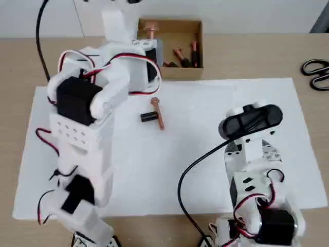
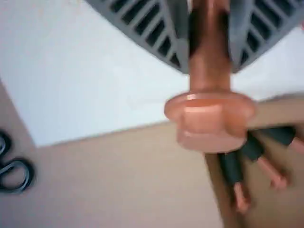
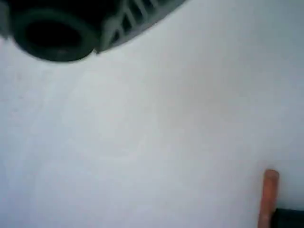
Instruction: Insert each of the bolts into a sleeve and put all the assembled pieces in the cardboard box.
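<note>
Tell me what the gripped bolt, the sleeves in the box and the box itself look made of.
The bolt looks like copper-coloured metal, smooth with a soft sheen; it may only be plated. The sleeves are matte black, probably rubber or plastic. The box is dull brown cardboard.

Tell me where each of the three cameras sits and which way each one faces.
High view: fixed above the table, looking down on white sheet, cardboard box, both arms.
Left wrist view: on the left arm, looking past the left gripper, shut on a held bolt, toward the box.
Right wrist view: on the right arm, facing the sheet past the right gripper.
Shared: scissors, high and left wrist; loose bolt, high and right wrist.
</note>
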Available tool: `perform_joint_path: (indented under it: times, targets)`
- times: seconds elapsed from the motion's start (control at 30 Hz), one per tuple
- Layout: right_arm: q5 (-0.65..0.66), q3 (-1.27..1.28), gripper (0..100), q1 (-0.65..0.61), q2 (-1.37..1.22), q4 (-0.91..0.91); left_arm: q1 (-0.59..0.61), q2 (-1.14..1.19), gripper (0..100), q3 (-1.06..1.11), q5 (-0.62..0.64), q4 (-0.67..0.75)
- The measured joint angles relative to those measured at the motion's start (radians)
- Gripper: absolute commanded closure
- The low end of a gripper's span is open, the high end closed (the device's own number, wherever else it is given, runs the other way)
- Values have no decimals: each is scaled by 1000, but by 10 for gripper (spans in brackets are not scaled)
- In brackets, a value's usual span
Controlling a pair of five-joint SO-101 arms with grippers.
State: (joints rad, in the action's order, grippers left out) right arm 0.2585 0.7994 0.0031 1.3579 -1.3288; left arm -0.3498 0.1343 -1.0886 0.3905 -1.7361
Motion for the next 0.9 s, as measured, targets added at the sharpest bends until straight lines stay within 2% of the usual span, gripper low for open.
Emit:
perform_joint_path:
  times: [0.23,0.37,0.53,0.9]
  targets:
    - [-72,167,995,-135,12,149,0,-212,994,364,2,0]
    - [-117,267,995,-209,12,338,0,-287,994,489,15,11]
    - [-120,408,995,-222,12,608,0,-339,994,589,15,32]
    - [-129,483,994,-272,12,692,0,-356,994,647,15,37]
